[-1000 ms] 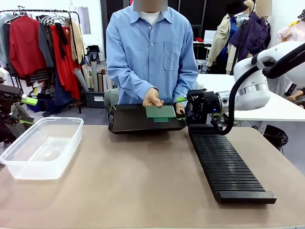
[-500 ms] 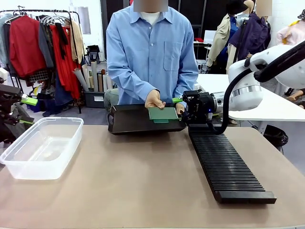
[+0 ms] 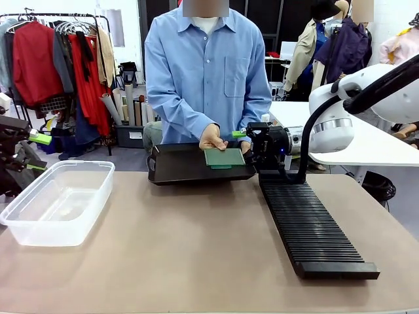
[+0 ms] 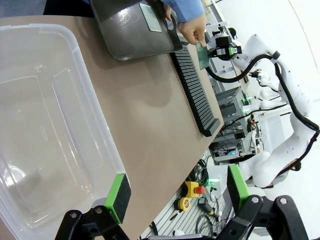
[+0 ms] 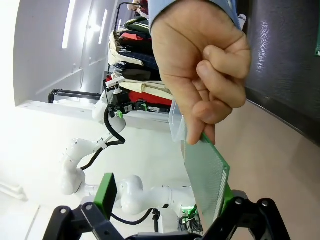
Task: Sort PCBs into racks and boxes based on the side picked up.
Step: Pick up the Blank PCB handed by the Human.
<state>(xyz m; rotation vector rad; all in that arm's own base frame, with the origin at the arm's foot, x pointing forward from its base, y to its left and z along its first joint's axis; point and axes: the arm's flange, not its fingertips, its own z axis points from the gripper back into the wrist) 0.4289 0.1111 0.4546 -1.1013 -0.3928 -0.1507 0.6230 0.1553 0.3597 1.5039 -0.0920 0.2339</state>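
While hand [image 5: 200, 65] holds PCB [image 5: 207, 172] — right tool [image 5: 167, 194] spread | tray [image 3: 180, 169] beside rack [image 3: 308, 226]

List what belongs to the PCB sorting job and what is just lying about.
Job: thin green PCB in the person's hand, long black slotted rack, clear plastic tub, black shallow tray, right gripper.
Lying about: clothes rail of garments, yellow box with red button.

Table [image 3: 196, 252]: clear box [image 3: 46, 230]; black tray [image 3: 177, 167]; rack [image 3: 308, 229].
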